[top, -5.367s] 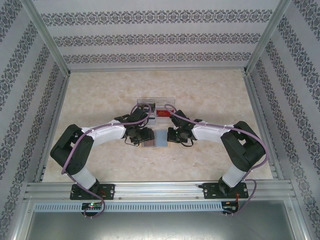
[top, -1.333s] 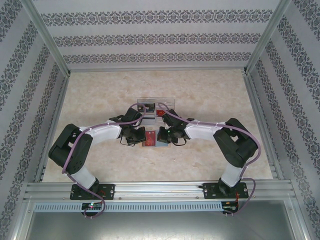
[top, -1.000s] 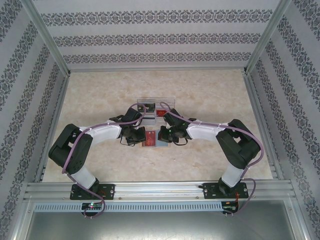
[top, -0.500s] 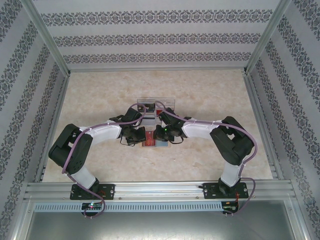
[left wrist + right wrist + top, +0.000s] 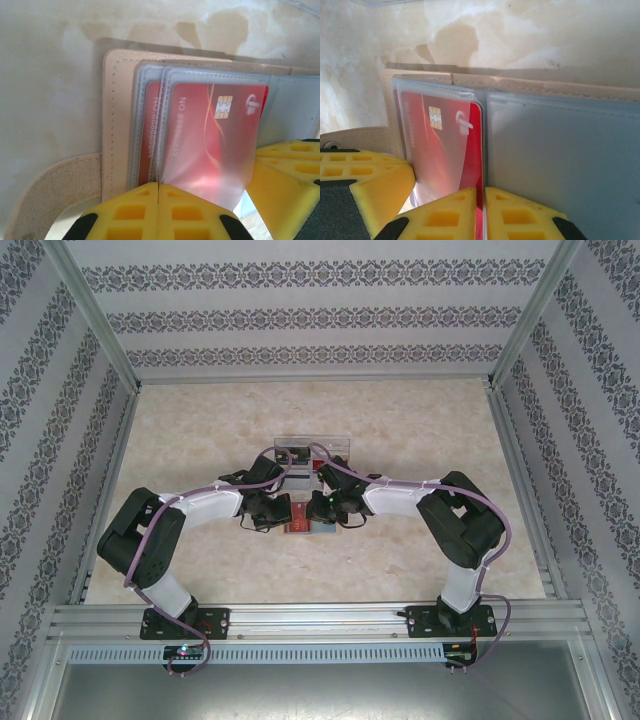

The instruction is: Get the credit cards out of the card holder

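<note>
The left gripper [image 5: 158,192] has its yellow fingers pressed together on the near edge of a clear sleeve [image 5: 200,80], which runs straight into their seam. The right gripper [image 5: 484,197] is still closing, with the near edge of a red card [image 5: 445,145] showing between its fingers.

The left wrist view shows a second red card [image 5: 151,130] tucked in a sleeve behind the first. The right wrist view instead shows a blue-grey pocket [image 5: 560,160] to the right of its claw.

From above, both claws meet over the card holder [image 5: 300,526], with a clear box [image 5: 312,443] just beyond them.

The card holder [image 5: 117,100] is tan and stitched, lying open and flat just ahead of both claws. The red card [image 5: 210,135] is glossy, its long axis pointing away from the fingers with the chip at the far end.
</note>
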{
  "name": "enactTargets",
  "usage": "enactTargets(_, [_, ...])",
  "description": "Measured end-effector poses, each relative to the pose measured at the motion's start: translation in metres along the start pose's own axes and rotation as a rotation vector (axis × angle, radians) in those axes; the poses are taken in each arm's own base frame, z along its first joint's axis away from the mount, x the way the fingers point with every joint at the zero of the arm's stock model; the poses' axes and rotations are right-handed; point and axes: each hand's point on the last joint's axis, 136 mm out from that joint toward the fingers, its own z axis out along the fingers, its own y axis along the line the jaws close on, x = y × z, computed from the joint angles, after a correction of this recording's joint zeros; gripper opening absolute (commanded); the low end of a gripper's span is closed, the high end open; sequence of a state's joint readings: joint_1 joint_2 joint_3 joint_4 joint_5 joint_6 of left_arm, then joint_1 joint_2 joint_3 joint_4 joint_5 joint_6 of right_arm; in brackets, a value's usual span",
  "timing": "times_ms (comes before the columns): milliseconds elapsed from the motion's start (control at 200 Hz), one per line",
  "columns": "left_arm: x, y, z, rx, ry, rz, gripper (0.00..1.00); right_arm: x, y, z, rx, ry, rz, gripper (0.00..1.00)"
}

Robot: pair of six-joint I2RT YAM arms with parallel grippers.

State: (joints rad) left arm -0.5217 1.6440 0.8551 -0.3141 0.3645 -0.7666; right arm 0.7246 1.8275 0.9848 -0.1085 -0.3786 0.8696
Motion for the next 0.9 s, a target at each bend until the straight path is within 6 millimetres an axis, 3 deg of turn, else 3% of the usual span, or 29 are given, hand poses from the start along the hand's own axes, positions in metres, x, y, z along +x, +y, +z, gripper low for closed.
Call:
enactTargets(75, [0.0, 0.0, 0.0, 0.0, 0.0, 0.0, 0.0, 0.0, 0.001, 0.0, -0.004, -0.001, 0.004, 0.09])
enactTargets(145, [0.0, 0.0, 0.0, -0.002, -0.001, 0.0, 0.0, -0.001, 0.001, 0.0, -0.009, -0.002, 0.016, 0.0])
enactTargets(550, [0.0, 0.001, 0.0, -0.007, -0.002, -0.001, 0.19, -0.001, -0.002, 0.001, -0.039, -0.017, 0.036, 0.0])
enactTargets(899, [-0.001, 0.0, -0.001, -0.005, -0.003, -0.001, 0.22, -0.001, -0.007, -0.012, -0.053, -0.037, 0.047, 0.0])
